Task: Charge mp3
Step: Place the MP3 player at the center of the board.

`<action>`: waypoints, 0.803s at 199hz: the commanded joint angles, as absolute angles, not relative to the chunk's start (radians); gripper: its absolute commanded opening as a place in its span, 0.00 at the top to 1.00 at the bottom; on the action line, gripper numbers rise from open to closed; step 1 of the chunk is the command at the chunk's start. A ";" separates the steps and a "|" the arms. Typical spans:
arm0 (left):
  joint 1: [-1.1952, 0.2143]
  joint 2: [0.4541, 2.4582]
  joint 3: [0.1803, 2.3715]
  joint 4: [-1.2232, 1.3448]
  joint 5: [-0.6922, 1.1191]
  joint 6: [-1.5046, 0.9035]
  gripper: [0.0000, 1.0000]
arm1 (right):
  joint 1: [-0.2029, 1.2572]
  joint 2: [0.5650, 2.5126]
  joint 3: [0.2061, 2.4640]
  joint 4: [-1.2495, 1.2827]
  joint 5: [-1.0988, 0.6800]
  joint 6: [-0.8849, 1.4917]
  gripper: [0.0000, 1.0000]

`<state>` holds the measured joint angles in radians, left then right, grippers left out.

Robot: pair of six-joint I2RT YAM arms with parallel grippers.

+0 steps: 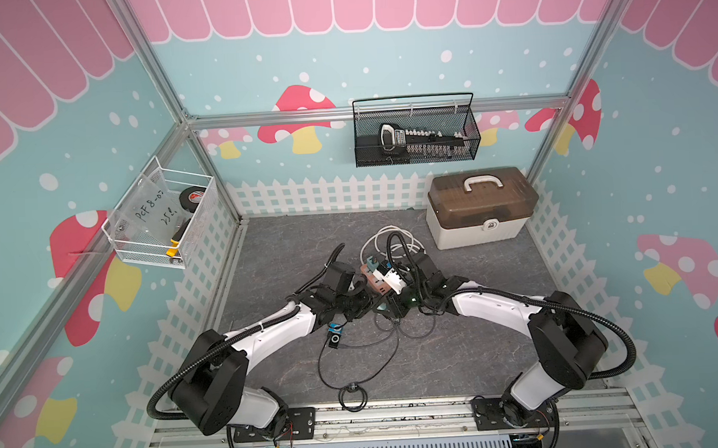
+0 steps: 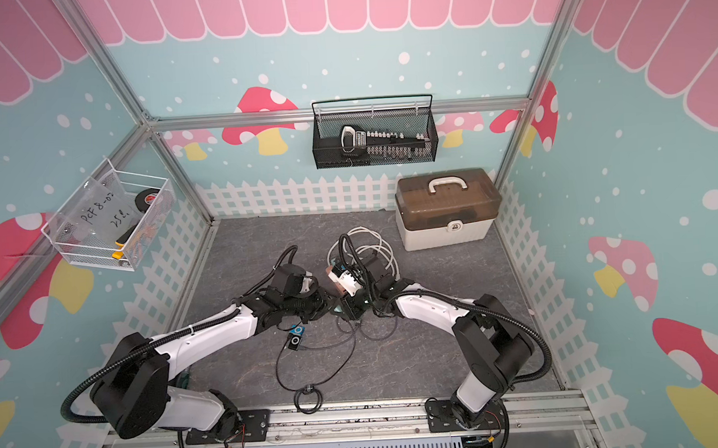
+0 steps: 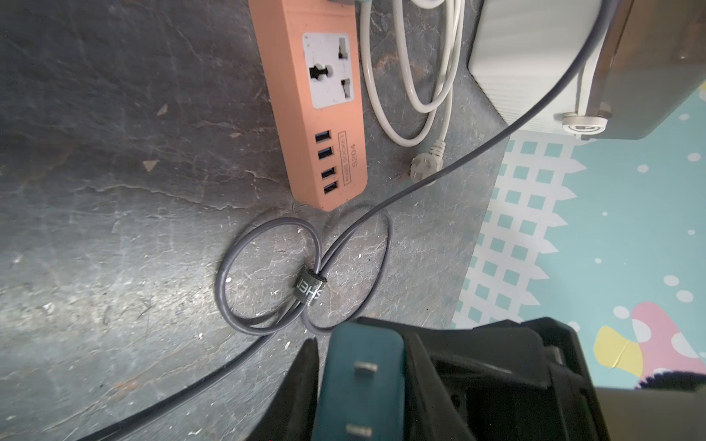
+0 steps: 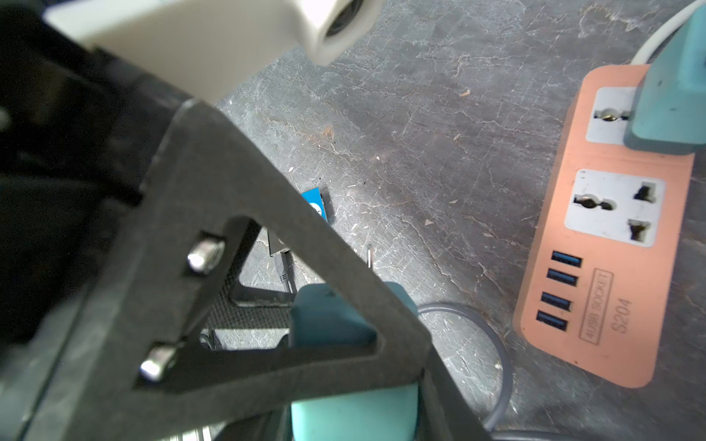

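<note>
Gripping teal plug [image 3: 363, 366] with left gripper [image 1: 363, 307] and right gripper [image 1: 396, 306] together, both sets of fingers closed on it, just nearer than power strip [image 3: 324, 114], beyond music player [image 1: 334, 341].

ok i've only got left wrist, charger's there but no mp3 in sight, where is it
Observer: On the table by the left forearm: a black mp3 beside a blue one.
Operator: is it wired up
Observer: Yes, right wrist shows a cable plugged into the black one.
Operator: and the other arm
Observer: The right gripper holds the charger.
</note>
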<state>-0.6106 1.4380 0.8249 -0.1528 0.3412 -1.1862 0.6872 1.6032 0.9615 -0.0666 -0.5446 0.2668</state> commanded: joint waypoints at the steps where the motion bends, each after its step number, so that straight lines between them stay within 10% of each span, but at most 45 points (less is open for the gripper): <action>1: -0.611 1.427 0.808 -0.136 0.351 -1.213 0.74 | 0.697 1.594 0.957 -0.014 -0.555 0.258 1.00; 30: -0.608 1.428 0.803 -0.133 0.356 -1.213 1.00 | 0.697 1.580 0.954 -0.015 -0.546 0.262 1.00; 160: -0.591 1.421 0.760 -0.036 0.388 -1.239 1.00 | 0.696 1.526 0.934 -0.016 -0.503 0.281 0.60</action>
